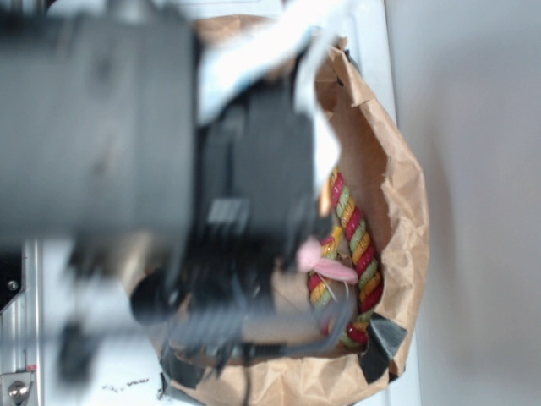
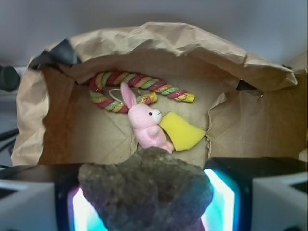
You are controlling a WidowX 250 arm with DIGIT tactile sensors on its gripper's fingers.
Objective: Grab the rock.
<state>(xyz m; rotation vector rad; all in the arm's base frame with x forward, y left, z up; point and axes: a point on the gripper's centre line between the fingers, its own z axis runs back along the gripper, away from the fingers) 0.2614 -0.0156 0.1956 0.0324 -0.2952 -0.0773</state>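
- Brown-grey, pitted: rock [image 2: 147, 190] at bottom centre of the wrist view, large and close, wedged between the two fingers [image 2: 33, 204] of the gripper [image 2: 149, 202].
- Clamped on the rock from left and right, with lit cyan pads touching its sides; rock's lower edge cut off by the frame.
- Held above the floor of a crumpled brown paper bag [image 2: 250, 65], its rim arching across the upper frame.
- Pink bunny [image 2: 147, 122] just behind the rock's top edge, upright, ears toward upper left.
- Yellow sponge [image 2: 182, 131] touching the bunny's right side.
- Striped rope [image 2: 137, 86] in red, yellow and green, curled behind the bunny, across upper centre.
- Exterior view: blurred dark arm [image 1: 101, 127] filling the left and centre, hiding the rock and gripper; bag [image 1: 397, 194] at right, rope [image 1: 355, 245] and a pink scrap of bunny [image 1: 325, 262] visible inside.
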